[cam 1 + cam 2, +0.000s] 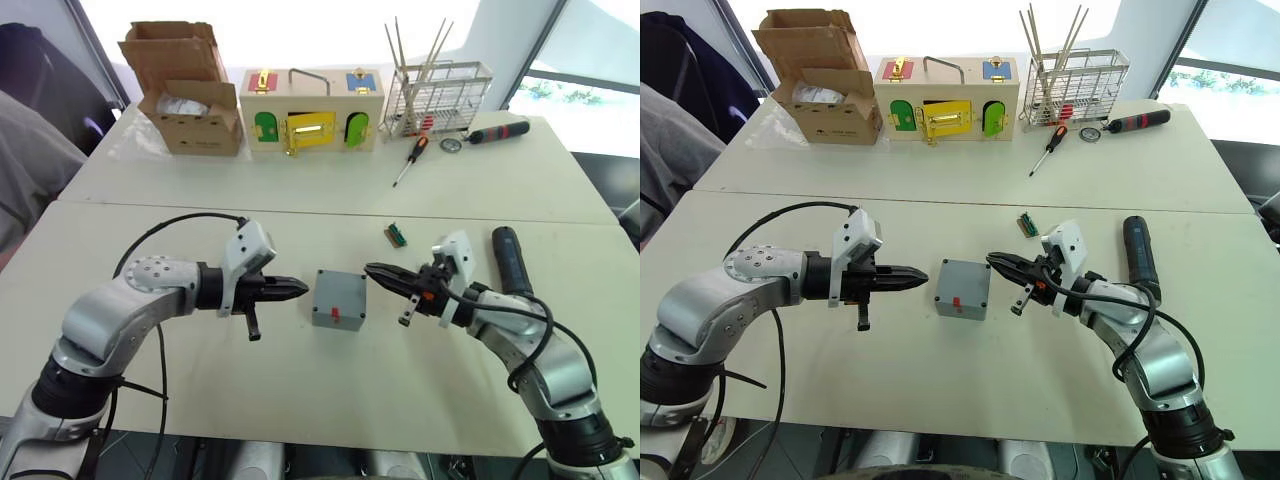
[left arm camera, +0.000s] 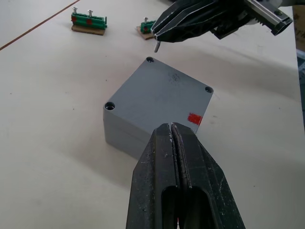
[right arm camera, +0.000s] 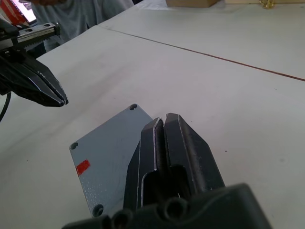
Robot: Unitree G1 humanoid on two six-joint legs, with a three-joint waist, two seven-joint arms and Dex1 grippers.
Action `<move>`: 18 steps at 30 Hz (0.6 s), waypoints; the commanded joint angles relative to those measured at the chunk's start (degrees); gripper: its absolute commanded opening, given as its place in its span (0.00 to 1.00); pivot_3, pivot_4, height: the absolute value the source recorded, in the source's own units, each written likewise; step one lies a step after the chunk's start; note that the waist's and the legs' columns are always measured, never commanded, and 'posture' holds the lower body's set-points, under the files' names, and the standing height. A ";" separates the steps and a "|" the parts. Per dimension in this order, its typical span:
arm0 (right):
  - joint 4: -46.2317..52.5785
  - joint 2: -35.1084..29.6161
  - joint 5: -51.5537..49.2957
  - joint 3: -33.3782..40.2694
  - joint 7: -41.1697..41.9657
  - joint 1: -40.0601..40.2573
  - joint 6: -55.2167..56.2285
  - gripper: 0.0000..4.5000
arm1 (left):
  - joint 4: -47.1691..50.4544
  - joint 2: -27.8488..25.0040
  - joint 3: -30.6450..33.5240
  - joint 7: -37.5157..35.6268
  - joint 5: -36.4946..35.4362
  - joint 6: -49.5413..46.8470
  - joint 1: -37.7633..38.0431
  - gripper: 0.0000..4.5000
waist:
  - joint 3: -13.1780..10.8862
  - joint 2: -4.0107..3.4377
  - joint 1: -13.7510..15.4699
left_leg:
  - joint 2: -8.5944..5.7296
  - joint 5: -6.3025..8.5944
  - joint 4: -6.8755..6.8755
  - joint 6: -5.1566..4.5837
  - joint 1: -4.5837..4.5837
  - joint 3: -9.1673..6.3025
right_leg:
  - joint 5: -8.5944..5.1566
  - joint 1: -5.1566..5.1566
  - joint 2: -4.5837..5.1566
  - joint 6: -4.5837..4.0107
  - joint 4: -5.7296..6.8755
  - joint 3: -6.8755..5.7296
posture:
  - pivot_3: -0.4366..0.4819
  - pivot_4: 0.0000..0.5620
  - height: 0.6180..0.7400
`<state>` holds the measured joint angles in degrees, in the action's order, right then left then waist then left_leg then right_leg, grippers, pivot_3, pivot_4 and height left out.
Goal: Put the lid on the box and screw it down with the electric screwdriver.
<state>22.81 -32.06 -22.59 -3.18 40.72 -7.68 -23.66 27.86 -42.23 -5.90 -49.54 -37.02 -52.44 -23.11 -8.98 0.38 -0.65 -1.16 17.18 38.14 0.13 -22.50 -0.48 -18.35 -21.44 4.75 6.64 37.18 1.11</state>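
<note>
We're seeing the box [image 1: 339, 298] sitting between our left gripper [image 1: 298, 290] and right gripper [image 1: 375, 270], lid [image 2: 159, 93] lying on it. The electric screwdriver [image 1: 509, 260] is lying just beyond our right gripper's wrist, away from the box.

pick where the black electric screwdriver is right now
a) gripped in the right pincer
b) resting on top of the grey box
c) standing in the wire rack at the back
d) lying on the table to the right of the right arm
d: the electric screwdriver lies flat on the table just outside the right arm, while the right pincer is shut on a small screw near the box's corner.
</note>
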 commanded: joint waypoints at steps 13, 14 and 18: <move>-0.58 2.19 2.00 -0.96 -0.18 -1.12 1.99 0.01 | 1.31 0.26 0.59 1.00 -0.45 0.37 0.23 0.00 | 0.00 0.00 -0.01 | 0.00 -0.01 0.00 0.01 0.00 0.00 | 0.00 0.00 0.00 0.00 0.00 0.00 | 0.48 0.27 1.00; -0.72 2.24 2.16 -1.04 -0.12 -1.10 2.07 0.01 | 1.25 0.25 0.58 1.06 -0.41 0.42 0.22 0.00 | 0.00 0.00 0.01 | 0.00 -0.01 0.00 0.01 0.00 0.00 | 0.00 0.00 0.00 0.00 0.00 0.00 | 0.48 0.27 1.00; -1.49 2.36 2.68 -1.14 0.07 -1.24 2.56 0.01 | 1.10 0.30 0.55 1.33 -0.23 0.57 0.17 0.00 | 0.00 0.00 -0.03 | 0.00 -0.01 0.00 0.01 0.00 0.00 | 0.00 0.00 0.00 0.00 0.00 0.00 | 0.48 0.27 1.00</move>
<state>20.87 -30.19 -20.18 -4.41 40.74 -8.10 -22.36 27.86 -42.11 -5.91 -48.33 -36.97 -52.42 -22.75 -8.98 0.38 -0.68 -1.16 17.18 38.14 0.15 -22.50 -0.48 -18.35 -21.44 4.75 6.64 37.19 1.12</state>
